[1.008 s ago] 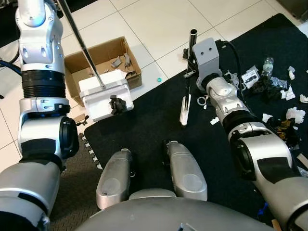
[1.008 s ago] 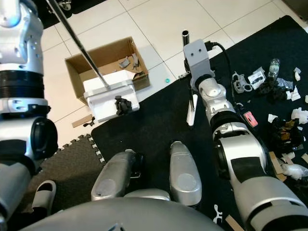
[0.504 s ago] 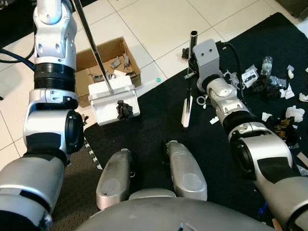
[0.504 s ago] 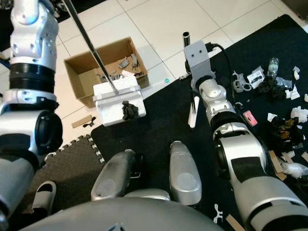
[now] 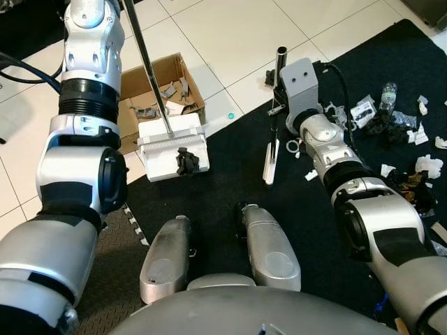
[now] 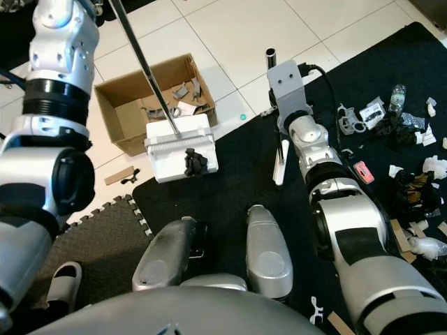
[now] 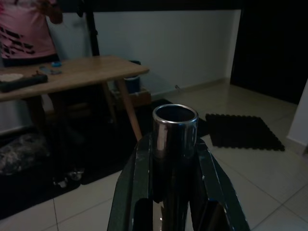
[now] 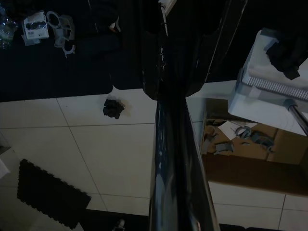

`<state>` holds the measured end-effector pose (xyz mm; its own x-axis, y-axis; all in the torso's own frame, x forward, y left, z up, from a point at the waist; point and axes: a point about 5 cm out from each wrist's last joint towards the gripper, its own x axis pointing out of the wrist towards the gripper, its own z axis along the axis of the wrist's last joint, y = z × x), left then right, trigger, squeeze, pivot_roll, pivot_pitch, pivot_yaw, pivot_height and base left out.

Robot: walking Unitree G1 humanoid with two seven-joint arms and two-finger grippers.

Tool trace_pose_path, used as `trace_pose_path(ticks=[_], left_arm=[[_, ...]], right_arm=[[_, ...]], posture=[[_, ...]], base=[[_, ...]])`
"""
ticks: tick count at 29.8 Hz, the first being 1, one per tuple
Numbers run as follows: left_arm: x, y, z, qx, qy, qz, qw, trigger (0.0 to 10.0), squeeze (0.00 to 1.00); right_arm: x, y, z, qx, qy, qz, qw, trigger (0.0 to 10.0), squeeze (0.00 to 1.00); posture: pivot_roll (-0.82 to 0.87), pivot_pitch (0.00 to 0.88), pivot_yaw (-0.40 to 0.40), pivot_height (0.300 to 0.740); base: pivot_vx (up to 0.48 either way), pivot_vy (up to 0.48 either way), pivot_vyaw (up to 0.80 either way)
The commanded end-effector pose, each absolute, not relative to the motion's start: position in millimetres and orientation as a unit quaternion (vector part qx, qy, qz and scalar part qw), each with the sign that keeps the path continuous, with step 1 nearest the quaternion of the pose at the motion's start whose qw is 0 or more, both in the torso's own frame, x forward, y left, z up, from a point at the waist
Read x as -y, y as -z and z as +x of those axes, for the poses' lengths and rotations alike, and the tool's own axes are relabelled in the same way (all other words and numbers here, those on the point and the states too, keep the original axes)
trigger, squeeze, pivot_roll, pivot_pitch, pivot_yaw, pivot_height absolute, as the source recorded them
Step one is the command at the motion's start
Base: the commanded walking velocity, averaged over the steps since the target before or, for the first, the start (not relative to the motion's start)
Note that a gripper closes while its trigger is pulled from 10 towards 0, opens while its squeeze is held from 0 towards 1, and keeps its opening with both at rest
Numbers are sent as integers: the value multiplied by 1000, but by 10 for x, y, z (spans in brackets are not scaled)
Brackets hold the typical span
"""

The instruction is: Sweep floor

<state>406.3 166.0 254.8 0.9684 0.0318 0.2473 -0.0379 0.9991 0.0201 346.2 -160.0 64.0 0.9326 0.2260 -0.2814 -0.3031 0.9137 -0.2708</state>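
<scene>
Nearest me, the black mat [image 5: 230, 174] lies under my feet. On it my right tool [image 8: 180, 72] is clamped on the broom handle [image 5: 280, 59], with the white broom head [image 5: 269, 160] resting on the mat. Farther off, my left tool [image 7: 173, 192] grips the dustpan pole [image 7: 175, 126]; the white dustpan [image 5: 173, 145] carries one dark clump [image 5: 186, 160] beside the cardboard box [image 5: 150, 87]. I judge I'm emptying the pan: next, tip it over the box.

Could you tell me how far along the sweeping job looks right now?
Partly done: scraps already lie in the cardboard box. In hand: the left gripper holds the white dustpan by its pole, a dark clump on it; the right gripper holds the broom. Left: the litter on the black mat.
</scene>
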Motion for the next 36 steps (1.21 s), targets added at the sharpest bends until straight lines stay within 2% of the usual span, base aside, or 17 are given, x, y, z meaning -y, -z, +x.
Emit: trace_pose_path(ticks=[1, 10, 36], left_arm=[[-1590, -2724, 4080, 154, -6, 16, 988, 10000, 0], [-1573, -2735, 4119, 148, 0, 30, 988, 10000, 0], [-1525, -2890, 4054, 258, -23, 79, 963, 10000, 0]], right_arm=[[1606, -681, 3482, -110, -134, -163, 971, 10000, 0], [1608, -664, 3473, -113, -134, -163, 971, 10000, 0], [1616, -636, 3456, -119, -132, -163, 971, 10000, 0]], posture=[[-54, 66, 22, 740], [-52, 71, 22, 740], [-55, 77, 20, 740]], base=[[0, 0, 0], [0, 0, 0], [0, 0, 0]])
